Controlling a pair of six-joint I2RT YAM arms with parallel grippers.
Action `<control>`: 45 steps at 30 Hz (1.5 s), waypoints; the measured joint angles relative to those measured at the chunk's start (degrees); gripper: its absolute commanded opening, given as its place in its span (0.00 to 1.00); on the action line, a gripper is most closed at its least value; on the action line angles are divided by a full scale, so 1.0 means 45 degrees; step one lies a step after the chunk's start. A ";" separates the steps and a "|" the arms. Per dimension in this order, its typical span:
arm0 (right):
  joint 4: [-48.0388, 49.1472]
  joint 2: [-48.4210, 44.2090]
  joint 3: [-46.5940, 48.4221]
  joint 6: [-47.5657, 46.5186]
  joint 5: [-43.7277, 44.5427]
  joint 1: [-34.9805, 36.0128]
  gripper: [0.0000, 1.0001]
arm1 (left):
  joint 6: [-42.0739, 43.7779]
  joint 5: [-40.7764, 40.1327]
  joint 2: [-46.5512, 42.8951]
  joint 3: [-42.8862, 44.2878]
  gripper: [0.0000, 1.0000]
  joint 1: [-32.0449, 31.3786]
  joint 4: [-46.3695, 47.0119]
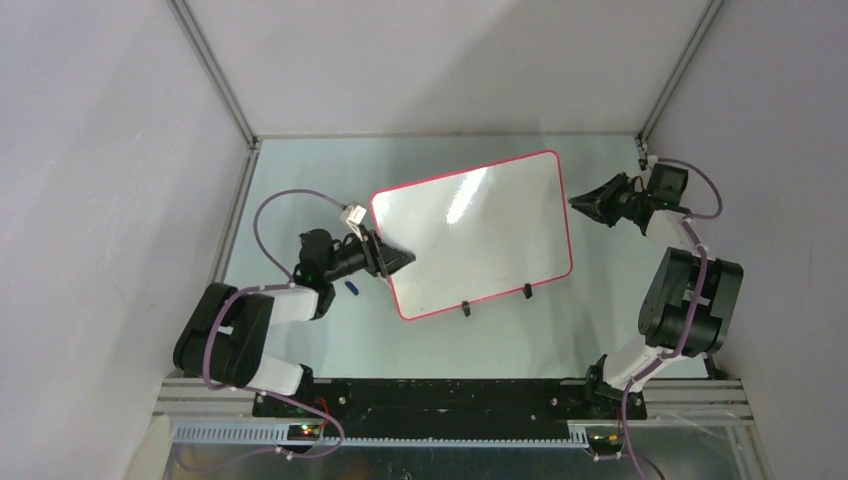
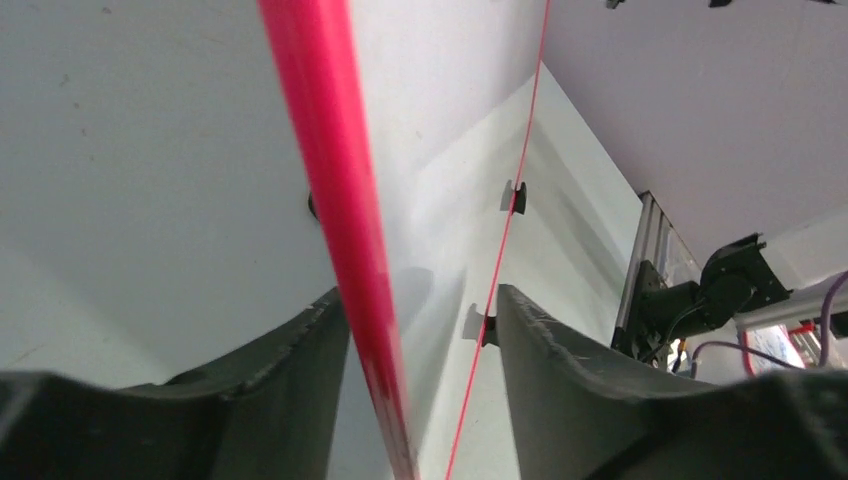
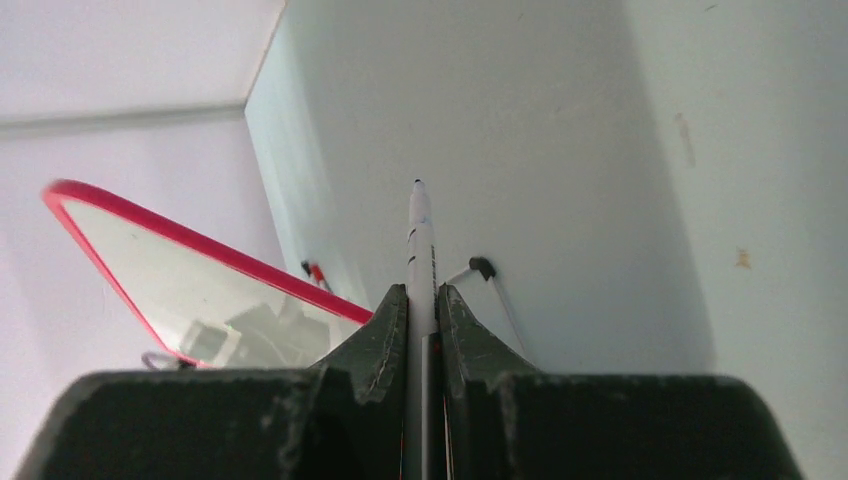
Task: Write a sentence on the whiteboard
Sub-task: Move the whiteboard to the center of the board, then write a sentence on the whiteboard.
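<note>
The left fingers (image 2: 560, 380) stand spread with the red edge of the whiteboard (image 2: 340, 200) between them, while the right fingers (image 3: 385, 345) pinch a white marker (image 3: 421, 250) jutting ahead of them.

A small dark blue oblong thing (image 1: 351, 287) lies on the pale green table (image 1: 300, 170). Grey-white walls (image 1: 100, 150) stand around it, with silver metal rails (image 1: 213, 70) in the back corners. A thin white marker pen (image 3: 420, 235) has a dark tip.
</note>
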 measured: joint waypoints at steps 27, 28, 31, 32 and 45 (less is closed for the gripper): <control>-0.3691 -0.5761 0.1826 0.1433 1.5650 1.1939 0.00 | -0.0015 -0.3711 -0.2686 -0.3055 0.98 0.0432 0.2108; -0.3444 -0.5712 0.1826 0.1151 1.5246 1.2031 0.00 | -0.0034 -0.3750 -0.2686 -0.3055 0.97 0.0432 0.2181; -0.2404 -0.5552 0.1855 -0.0146 1.3750 1.2177 0.00 | -0.0151 -0.3886 -0.2671 -0.3079 0.96 0.0432 0.2429; -0.2118 -0.5489 0.1889 -0.0602 1.3328 1.2225 0.00 | -0.0228 -0.3915 -0.2633 -0.3138 0.94 0.0432 0.2589; -0.4862 0.0277 1.0501 -0.4435 1.1647 1.4562 0.00 | -0.0573 -0.3857 -0.1914 -0.3356 0.74 0.0432 0.3813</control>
